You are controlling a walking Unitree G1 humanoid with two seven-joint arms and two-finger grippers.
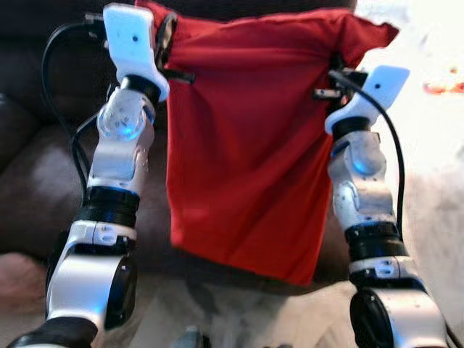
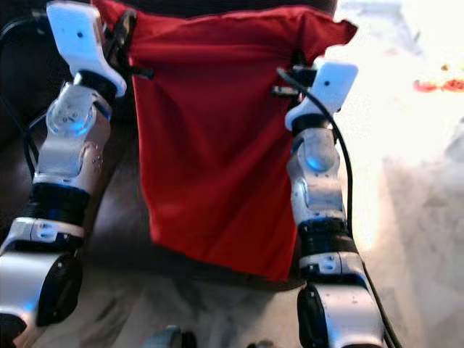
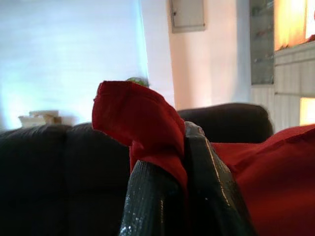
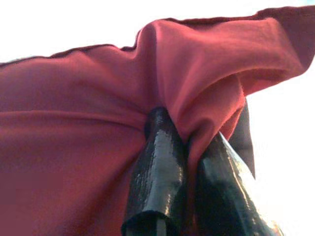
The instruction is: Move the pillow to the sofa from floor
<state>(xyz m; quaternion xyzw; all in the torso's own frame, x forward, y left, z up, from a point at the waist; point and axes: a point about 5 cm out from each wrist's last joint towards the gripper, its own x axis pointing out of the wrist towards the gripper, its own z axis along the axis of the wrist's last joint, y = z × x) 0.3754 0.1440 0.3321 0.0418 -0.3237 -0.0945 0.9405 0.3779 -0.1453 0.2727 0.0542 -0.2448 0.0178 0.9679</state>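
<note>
we are holding the red pillow point(image 1: 243, 145) up off the floor, hanging limp between our two raised arms, so the carrying step is the one in hand. the left gripper point(image 3: 186, 147) is pinching one top corner, its jaws clenched on a bunched fold of the red fabric, and the right gripper point(image 4: 189, 147) is doing the same at the other top corner, jaws clamped on gathered cloth. the pillow is dangling flat like a sheet, its lower edge clear of the pale floor point(image 1: 435, 217), with the dark sofa point(image 3: 54, 162) just behind it. we are judging that the lift is done and the placing is not. the next move is calling for reaching both arms forward over the sofa seat, lowering the pillow evenly so it is not folding, then loosening both grips together.
</note>
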